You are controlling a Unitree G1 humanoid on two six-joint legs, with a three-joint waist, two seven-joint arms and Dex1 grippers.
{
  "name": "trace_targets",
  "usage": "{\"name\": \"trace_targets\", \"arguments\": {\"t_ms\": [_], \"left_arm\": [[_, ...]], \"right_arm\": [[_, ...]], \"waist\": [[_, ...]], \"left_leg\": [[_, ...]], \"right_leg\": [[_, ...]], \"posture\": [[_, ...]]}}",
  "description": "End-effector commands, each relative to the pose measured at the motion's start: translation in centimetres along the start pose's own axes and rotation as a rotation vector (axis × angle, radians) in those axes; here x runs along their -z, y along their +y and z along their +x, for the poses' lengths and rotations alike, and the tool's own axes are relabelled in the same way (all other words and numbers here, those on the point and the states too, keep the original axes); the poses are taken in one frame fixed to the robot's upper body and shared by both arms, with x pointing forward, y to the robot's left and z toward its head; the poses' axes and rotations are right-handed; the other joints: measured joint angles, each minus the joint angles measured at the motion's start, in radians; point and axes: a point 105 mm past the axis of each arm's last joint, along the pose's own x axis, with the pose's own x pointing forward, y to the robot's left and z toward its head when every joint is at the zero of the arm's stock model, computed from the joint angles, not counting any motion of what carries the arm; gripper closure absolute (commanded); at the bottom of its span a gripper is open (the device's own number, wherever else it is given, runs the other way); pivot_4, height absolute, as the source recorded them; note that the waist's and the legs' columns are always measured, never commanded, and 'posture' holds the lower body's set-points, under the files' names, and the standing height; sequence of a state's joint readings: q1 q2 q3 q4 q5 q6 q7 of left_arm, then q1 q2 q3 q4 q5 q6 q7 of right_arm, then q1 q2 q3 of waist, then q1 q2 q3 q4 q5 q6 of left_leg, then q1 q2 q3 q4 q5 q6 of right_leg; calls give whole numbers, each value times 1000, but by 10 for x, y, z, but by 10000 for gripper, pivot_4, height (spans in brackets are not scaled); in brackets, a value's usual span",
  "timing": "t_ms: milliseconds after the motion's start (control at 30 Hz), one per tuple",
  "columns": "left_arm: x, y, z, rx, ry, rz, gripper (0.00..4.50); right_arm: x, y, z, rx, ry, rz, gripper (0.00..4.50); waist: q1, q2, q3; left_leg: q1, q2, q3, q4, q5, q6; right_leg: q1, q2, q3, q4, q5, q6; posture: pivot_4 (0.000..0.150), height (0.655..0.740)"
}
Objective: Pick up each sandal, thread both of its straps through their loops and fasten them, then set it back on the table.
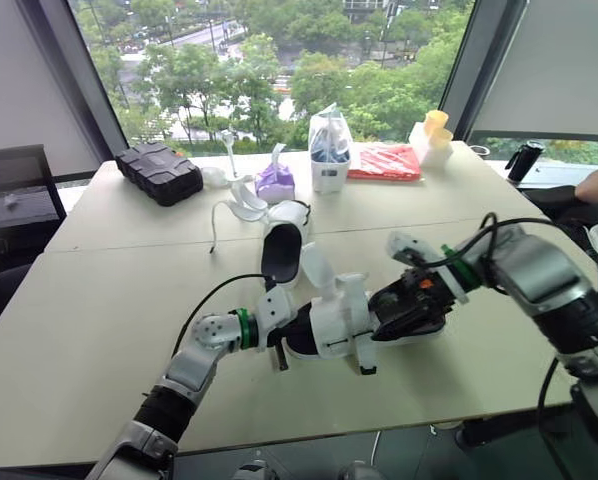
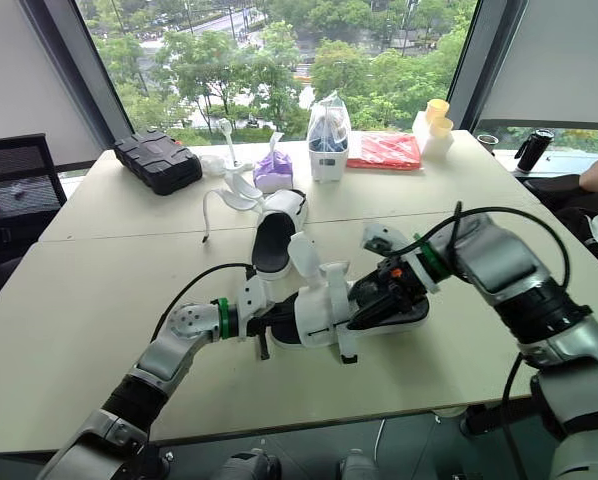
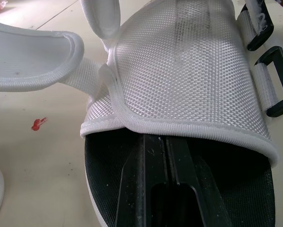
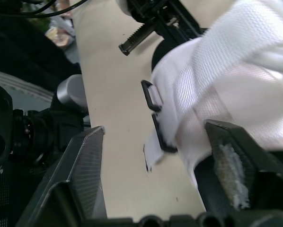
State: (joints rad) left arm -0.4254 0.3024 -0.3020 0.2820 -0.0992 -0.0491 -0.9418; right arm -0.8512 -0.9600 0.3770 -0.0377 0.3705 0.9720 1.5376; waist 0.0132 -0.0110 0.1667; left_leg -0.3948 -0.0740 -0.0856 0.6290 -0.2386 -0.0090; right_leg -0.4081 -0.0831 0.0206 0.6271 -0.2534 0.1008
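White mesh fills the space ahead of my left gripper (image 3: 167, 156): that is the upper of the sandal (image 1: 344, 322) I am working on, and I take it as my landmark. My left fingers (image 3: 146, 189) are pressed together and slid in from the sandal's toe end, lying on its black footbed under the mesh. My right gripper (image 4: 155, 128) sits at the sandal's heel end with its fingers spread wide; one finger (image 4: 236, 161) touches the mesh and the other stands apart over bare table (image 1: 99, 300). Whether the sole rests on the table or hangs just above it, I cannot tell.

Two black loops (image 3: 279, 80) hang on short white webbing along one edge of the mesh. A padded white flap (image 3: 32, 56) stands open and raised at the toe side. A small red speck (image 3: 39, 124) lies on the table just beside the sandal.

Just beyond the sandal lies the second sandal (image 1: 284, 245), its black footbed showing. Farther beyond, well apart from my landmark, are a black case (image 1: 159, 172), a purple bag (image 1: 275, 183), a clear bag (image 1: 329, 150), a red packet (image 1: 384, 162) and yellow cups (image 1: 434, 130).
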Motion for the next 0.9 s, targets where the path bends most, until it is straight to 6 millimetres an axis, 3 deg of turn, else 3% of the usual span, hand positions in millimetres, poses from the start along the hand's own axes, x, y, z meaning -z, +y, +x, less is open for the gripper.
{"name": "trace_targets", "arguments": {"t_ms": [33, 167, 267, 467, 700, 900], "left_arm": [[37, -20, -1, 53, 130, -78, 45000], [37, -21, -1, 56, 127, -79, 45000], [39, -23, 0, 59, 125, -84, 45000], [39, -23, 2, 65, 122, -84, 45000], [38, -22, 1, 69, 124, -77, 45000], [37, -22, 2, 70, 121, -76, 45000]], "right_arm": [[-3, 11, -14, 25, -21, 11, 11452], [6, 22, -18, 30, -33, 69, 11452], [29, 38, -6, -15, -58, 189, 11452], [60, 34, 16, 22, -87, 319, 11452], [60, 23, 41, 54, -169, 335, 11452], [53, 25, 55, 41, -193, 332, 11452]], "waist": [[0, 0, 0], [0, 0, 0], [4, -1, -1], [1, 1, -2], [1, 0, -3], [1, 0, -4]], "left_leg": [[0, 0, 0, 0, 0, 0], [0, 0, 0, 0, 0, 0], [0, 0, -1, 0, 0, 0], [0, 0, 1, 2, -1, 2], [2, 1, 1, 2, -1, 2], [2, 1, 1, 1, -1, 3]], "right_leg": [[0, 0, 0, 0, 0, 0], [1, 0, 0, -1, 0, 0], [1, 0, 0, -2, 0, 0], [3, -2, -1, -4, 0, 0], [6, -3, -5, -6, 1, 1], [6, -3, -5, -7, 1, 1]], "posture": [[1500, 7400], [1500, 7400], [1500, 7400], [1500, 7400], [1500, 7400], [1500, 7400]]}}
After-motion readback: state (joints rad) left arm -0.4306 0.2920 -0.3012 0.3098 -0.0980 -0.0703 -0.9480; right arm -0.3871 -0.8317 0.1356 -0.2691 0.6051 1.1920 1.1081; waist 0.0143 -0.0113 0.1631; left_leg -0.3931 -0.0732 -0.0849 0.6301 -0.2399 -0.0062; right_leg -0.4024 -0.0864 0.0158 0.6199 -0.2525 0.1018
